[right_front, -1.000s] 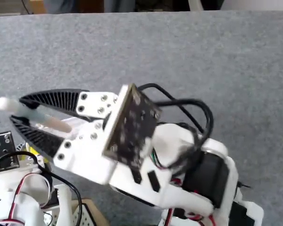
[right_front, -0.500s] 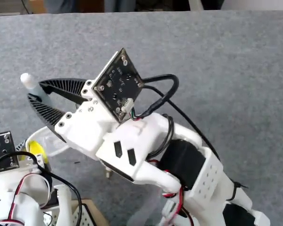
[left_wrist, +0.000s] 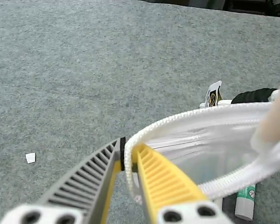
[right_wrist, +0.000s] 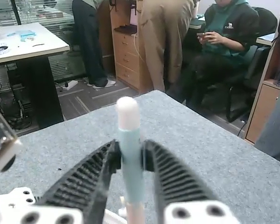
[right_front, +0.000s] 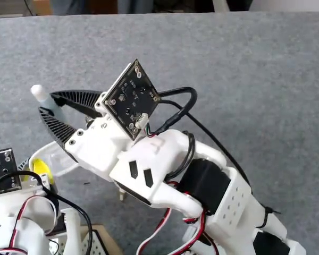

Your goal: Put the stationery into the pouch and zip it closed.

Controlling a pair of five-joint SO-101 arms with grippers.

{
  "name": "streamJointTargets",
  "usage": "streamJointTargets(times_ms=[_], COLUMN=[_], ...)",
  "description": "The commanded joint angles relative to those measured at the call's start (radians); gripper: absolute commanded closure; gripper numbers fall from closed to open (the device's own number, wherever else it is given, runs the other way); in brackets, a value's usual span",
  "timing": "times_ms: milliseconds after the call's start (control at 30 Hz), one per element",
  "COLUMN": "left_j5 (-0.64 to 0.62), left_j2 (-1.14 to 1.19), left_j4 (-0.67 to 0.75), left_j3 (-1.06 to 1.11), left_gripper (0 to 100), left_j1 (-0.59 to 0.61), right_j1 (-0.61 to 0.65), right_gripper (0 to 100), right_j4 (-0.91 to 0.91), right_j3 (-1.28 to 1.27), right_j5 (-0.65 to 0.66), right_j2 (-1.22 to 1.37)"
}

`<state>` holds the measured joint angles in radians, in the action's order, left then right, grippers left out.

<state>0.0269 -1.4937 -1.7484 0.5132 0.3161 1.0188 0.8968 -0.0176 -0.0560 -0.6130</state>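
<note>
1. The left gripper (left_wrist: 128, 148), with its yellow-lined fingers pressed together on the white zipper rim, holds the clear pouch (left_wrist: 201, 142) with its mouth gaping.
2. The right gripper (right_wrist: 129, 152) is clamped on a pale blue pen (right_wrist: 129, 135) with a white cap. In the high view the pen is lifted off the grey surface (right_front: 244, 69), just above the pouch and the left arm.
3. Judged from this, the pen is picked up but not yet in the pouch, so the task is in its loading stage.
4. A small green-and-white tube (left_wrist: 245, 203) lies by the zipper edge. I cannot tell whether it is inside the pouch or beside it.
5. Left to do: lower the pen through the mouth, release it, add any loose items, then pull the zipper shut.
</note>
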Motion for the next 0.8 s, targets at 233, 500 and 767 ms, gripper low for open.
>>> streamJointTargets(times_ms=[233,500,767], left_j5=[-0.006,-0.006,-0.006], left_j2=[0.008,0.008,0.008], left_j4=[-0.011,-0.011,-0.011], left_j3=[0.025,0.025,0.024], left_gripper=[97,97,97], left_j1=[0.001,0.001,0.008], right_j1=[-0.009,-0.189,-0.723], right_gripper=[81.7,81.8,81.9], right_j4=[0.018,0.141,0.511], right_j3=[0.007,0.150,0.050], right_j5=[0.025,0.112,0.290], right_j2=[-0.028,-0.054,-0.088])
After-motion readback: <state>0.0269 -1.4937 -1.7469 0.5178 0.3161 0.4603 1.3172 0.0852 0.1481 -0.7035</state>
